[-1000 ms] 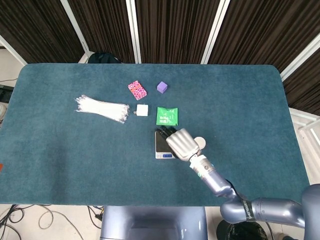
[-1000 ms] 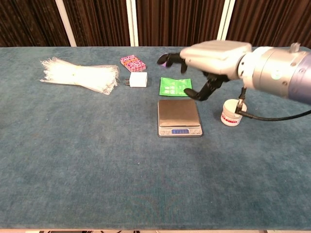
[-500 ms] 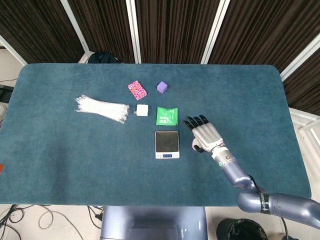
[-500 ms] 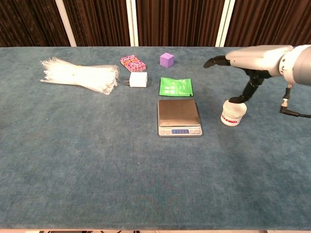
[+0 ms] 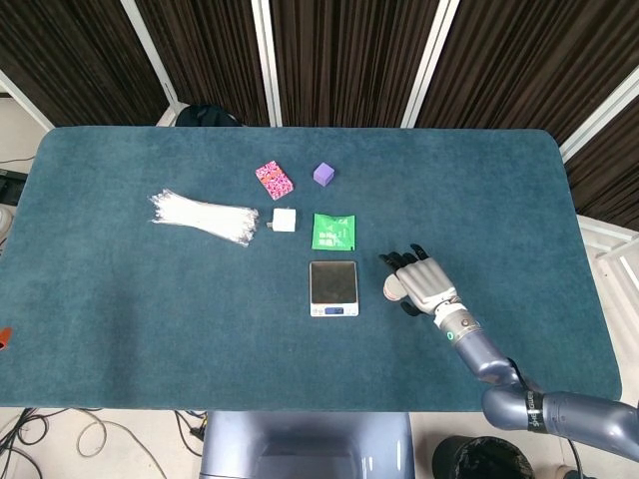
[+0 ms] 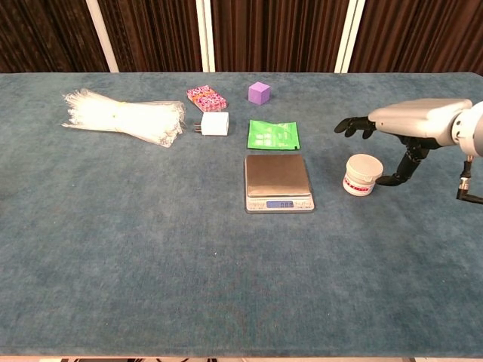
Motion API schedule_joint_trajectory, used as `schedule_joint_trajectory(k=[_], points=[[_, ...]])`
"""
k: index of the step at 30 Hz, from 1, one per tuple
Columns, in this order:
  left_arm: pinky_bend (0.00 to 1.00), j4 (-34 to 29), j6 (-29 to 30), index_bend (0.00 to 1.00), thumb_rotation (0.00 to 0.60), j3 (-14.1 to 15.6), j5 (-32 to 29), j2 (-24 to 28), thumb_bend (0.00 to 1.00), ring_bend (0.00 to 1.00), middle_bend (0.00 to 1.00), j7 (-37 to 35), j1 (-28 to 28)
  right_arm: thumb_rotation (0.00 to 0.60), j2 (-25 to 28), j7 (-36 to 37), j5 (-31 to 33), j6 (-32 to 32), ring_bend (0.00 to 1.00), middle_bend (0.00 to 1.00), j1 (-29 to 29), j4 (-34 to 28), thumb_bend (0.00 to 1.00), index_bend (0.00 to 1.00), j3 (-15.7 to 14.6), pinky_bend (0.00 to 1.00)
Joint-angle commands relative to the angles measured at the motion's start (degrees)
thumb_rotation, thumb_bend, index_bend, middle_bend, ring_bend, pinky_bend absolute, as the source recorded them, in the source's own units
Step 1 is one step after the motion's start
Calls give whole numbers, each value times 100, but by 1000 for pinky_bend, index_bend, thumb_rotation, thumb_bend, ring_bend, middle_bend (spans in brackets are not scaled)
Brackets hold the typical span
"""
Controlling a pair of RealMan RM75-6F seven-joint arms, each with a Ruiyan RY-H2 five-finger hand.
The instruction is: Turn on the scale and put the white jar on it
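Observation:
The small silver scale (image 5: 332, 287) (image 6: 278, 182) lies near the table's middle, its blue display lit at the front edge and its platform bare. The white jar (image 6: 361, 174) with a red-lettered label stands upright just right of the scale; in the head view most of its lid shows beside my hand. My right hand (image 5: 423, 282) (image 6: 404, 122) hovers over and right of the jar, fingers spread, thumb hanging down by the jar's right side, holding nothing. No left hand shows in either view.
Behind the scale lie a green packet (image 6: 272, 134), a white charger (image 6: 214, 124), a pink patterned box (image 6: 207, 97) and a purple cube (image 6: 259, 93). A bundle of white cable ties (image 6: 124, 115) sits at the back left.
My right hand has moved from above the scale rightward and down to the jar, its thumb now hanging beside the jar. The scale and jar have stayed put.

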Motion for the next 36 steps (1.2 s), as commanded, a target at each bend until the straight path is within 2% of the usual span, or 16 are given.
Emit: schedule_joint_trajectory(k=[1, 17, 27, 36], points=[[0, 1, -1, 0, 600, 1, 1, 0, 117, 0, 0, 2, 0, 600, -29, -14, -17, -19, 202, 167, 1, 35, 387, 27, -28, 24], [0, 7, -26, 0, 600, -2, -16, -3, 118, 0, 0, 16, -11, 600, -359, -239, 104, 29, 324, 313, 26, 382, 386, 75, -78, 64], [0, 2, -25, 0, 600, -3, -13, 4, 117, 0, 0, 3, -9, 600, -522, -287, 17, 168, 404, 470, 1, 501, 386, 212, -56, 89], [0, 1, -31, 0, 600, -9, -25, 23, 118, 0, 0, -40, 0, 600, -487, -368, 1, 227, 412, 515, 18, 355, 386, 326, 14, 89]])
